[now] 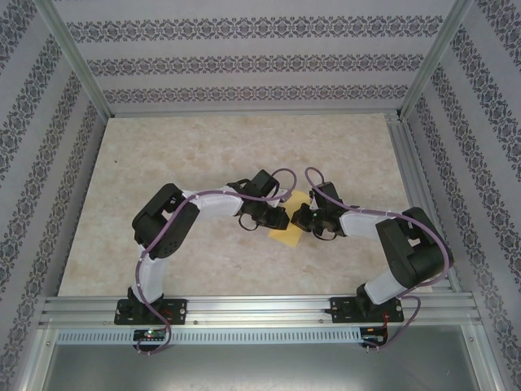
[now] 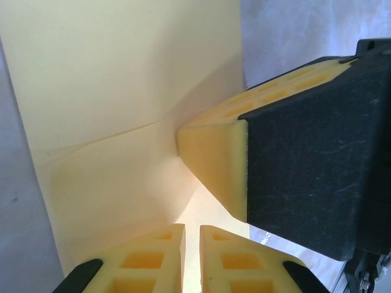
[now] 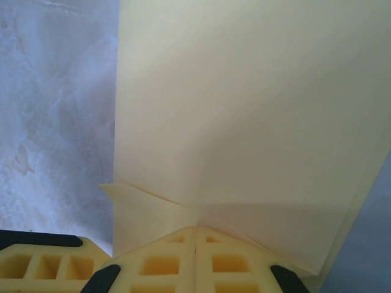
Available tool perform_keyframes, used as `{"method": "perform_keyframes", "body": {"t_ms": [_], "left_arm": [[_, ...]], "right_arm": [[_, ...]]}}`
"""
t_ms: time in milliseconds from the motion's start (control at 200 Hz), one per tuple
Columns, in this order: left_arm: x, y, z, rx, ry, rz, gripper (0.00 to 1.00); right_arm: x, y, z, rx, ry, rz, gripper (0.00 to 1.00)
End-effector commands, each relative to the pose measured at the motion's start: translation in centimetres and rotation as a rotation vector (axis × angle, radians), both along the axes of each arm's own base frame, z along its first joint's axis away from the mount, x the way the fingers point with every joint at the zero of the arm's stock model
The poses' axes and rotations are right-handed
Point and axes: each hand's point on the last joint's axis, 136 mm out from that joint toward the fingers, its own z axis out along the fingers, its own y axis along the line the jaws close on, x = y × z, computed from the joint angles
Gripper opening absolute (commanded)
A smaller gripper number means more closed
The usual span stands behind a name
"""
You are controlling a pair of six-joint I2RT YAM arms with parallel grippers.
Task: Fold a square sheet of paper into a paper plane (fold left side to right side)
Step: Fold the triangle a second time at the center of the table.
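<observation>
At the middle of the surface [image 1: 163, 163], the creased square sheet of paper [image 1: 286, 237] sat between both arms, the left gripper's [image 2: 192, 229] jaws almost shut, tips over the paper, while the right gripper's [image 3: 195, 232] jaws were fully closed, tips against its crease.

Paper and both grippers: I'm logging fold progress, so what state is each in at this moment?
sheet of paper: partly folded, with creases and a small flap showing; not yet a plane.
left gripper: nearly closed, a thin slit between its fingers, tips at the paper; it is not pinching the paper.
right gripper: shut, its tip pressed onto the paper at a crease.
</observation>
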Motion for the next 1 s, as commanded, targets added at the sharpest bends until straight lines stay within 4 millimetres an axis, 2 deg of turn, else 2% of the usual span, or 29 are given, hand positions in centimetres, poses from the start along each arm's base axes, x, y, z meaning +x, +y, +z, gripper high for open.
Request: {"method": "perform_keyframes", "body": {"t_ms": [0,245,475,599,809,994], "left_arm": [[-1.2,0.2,-1.5,0.008,0.033,-0.036,0.16],[-2.0,0.7,-2.1,0.029,0.041,-0.047,0.16],[-2.8,2.4,-2.9,0.085,0.037,-0.047,0.16],[-3.3,4.0,-3.6,0.112,0.056,-0.024,0.16],[-4.0,6.2,-3.9,0.126,0.067,0.011,0.16],[-4.4,7.3,-4.0,0.142,0.068,0.03,0.16]], "right_arm": [[-1.8,-1.6,-2.2,-0.072,0.073,-0.009,0.01],[-1.8,-1.7,-2.3,-0.079,0.075,-0.007,0.01],[-2.0,-2.0,-2.4,-0.103,0.083,-0.003,0.01],[-2.1,-2.1,-2.6,-0.11,0.088,-0.003,0.01],[-2.1,-2.1,-2.5,-0.111,0.086,-0.002,0.01],[-2.1,-2.1,-2.5,-0.109,0.085,-0.001,0.01]]}}
